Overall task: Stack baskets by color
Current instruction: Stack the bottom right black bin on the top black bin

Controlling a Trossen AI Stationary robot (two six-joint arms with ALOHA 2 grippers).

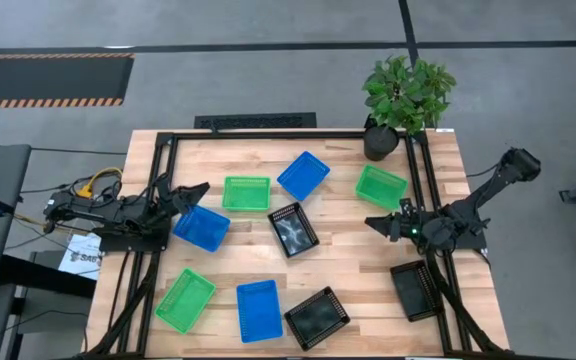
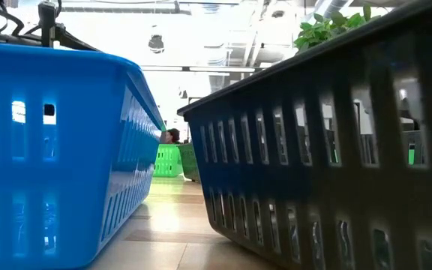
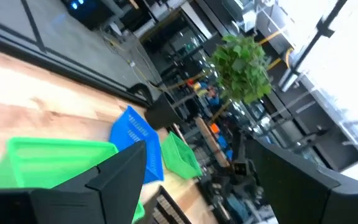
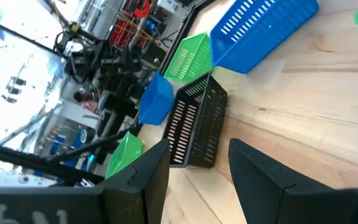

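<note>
Honestly, the nine baskets [image 1: 246, 193] we're seeing scattered unstacked across the tabletop [image 1: 353, 262] look light, stiff, a bit slippery; we'd pinch a rim wall. Left pincer [image 1: 196, 190] at nine o'clock and right pincer [image 1: 376, 224] at three hang released, empty.

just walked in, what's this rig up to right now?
Basket sorting by color, and nothing is stacked yet. Nine baskets lie singly on the table: three green, three blue, three black. The left gripper hovers open at the table's left side, beside a blue basket. The right gripper is open too, on the right, just below a green basket. Neither holds anything. A potted plant stands at the back right corner.
</note>
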